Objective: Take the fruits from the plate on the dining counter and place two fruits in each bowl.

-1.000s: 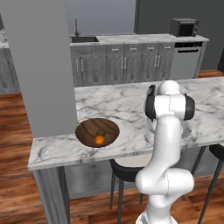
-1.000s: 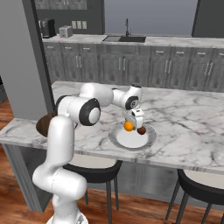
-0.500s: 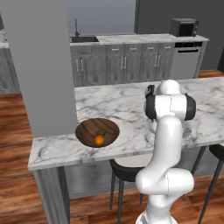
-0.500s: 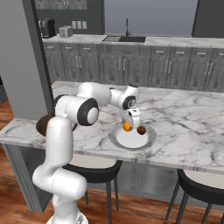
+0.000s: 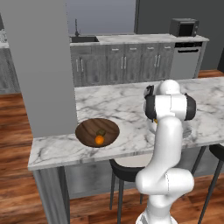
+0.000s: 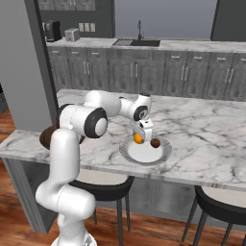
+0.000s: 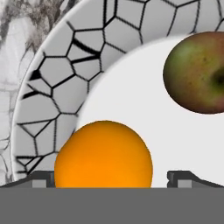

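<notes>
I'm at the pick-up step: my claw (image 6: pixel 139 136) hangs low over the plate (image 6: pixel 161 154), fingers spread wide around the orange fruit (image 7: pixel 103 155), gripping nothing yet. The reddish-brown fruit (image 7: pixel 196 72) lies just beside it on the plate. Next I should close and lift.

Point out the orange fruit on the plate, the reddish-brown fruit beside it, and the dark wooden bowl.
orange fruit (image 7: pixel 103 154), hand view, middle of its skin.
reddish-brown fruit (image 6: pixel 155 142), right base view, its top.
dark wooden bowl (image 5: pixel 87 128), left base view, bare inner floor.

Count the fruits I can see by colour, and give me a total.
Orange fruits: 2, one on the plate, one in the dark wooden bowl
Dark olive fruit: 1, in that bowl
Reddish-brown fruit: 1, on the plate
Total: 4
</notes>
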{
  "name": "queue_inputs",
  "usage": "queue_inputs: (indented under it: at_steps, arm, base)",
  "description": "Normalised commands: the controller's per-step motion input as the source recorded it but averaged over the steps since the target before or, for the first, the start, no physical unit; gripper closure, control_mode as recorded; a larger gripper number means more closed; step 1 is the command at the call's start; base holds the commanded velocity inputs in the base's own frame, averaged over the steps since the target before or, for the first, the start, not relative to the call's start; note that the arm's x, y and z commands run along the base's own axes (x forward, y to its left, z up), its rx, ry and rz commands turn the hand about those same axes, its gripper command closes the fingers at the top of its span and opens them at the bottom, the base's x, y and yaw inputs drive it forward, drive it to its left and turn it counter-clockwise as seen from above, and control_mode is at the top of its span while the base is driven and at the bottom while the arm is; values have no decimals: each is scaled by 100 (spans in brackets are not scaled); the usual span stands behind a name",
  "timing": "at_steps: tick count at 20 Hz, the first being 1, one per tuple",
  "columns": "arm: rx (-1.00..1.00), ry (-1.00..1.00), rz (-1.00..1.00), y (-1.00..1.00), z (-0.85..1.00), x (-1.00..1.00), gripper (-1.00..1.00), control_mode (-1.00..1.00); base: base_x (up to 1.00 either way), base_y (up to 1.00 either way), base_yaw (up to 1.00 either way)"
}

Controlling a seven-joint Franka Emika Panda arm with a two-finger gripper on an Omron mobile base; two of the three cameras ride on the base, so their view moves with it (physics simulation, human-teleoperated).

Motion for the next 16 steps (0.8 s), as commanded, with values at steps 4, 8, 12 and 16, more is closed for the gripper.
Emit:
queue_inputs:
  at_steps: [4, 8, 12, 16]
  arm:
    - [0, 0, 0, 0, -3, 0, 100, -100]
    - [0, 0, 0, 0, 0, 0, 100, -100]
    - [0, -2, 0, 0, 0, -18, 100, -100]
    - [0, -14, 0, 0, 15, -32, 100, -100]
  base:
    - [0, 0, 0]
    - [0, 0, 0]
    - [0, 0, 0]
    - [0, 0, 0]
